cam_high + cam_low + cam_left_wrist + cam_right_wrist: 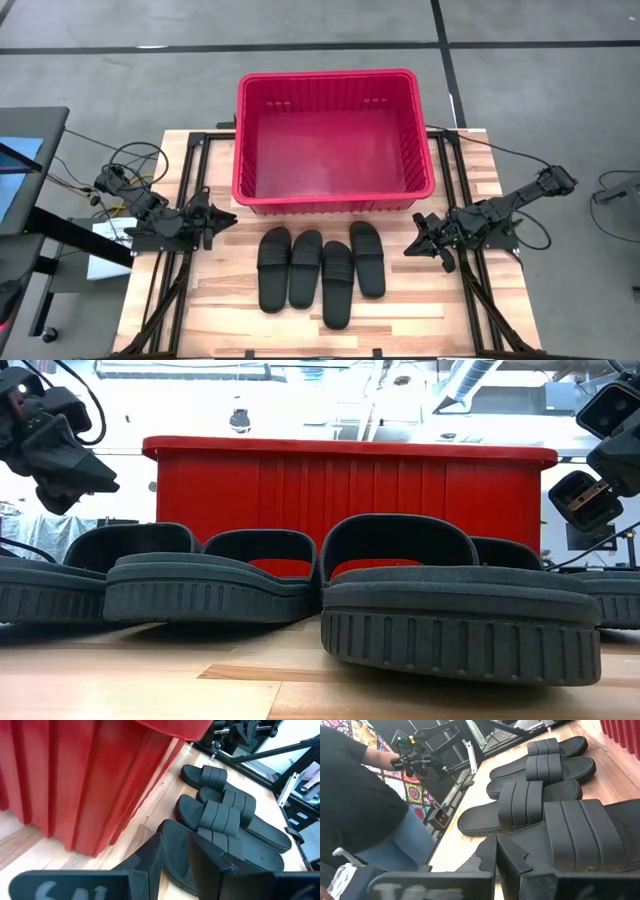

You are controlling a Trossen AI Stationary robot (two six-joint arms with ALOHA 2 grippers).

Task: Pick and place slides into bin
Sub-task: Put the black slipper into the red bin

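Observation:
Four black slides lie side by side on their soles on the wooden table, near its front: (274, 268), (305, 268), (337, 283), (367, 258). Their straps point toward the red bin (330, 76), which stands behind them at the table's far side. My left gripper (232, 218) hovers left of the slides, empty, with a narrow gap between its fingers (176, 840). My right gripper (408, 245) hovers right of them, shut and empty (496, 840). The low view shows the slides' sole edges (460, 620) in front of the bin's wall (350, 490).
Black metal rails (165, 290) run along both sides of the table. Cables (120, 165) and a monitor (20, 170) sit off the left edge. A person (360, 805) stands beyond the table's front side. Bare wood (420, 310) lies near the front edge.

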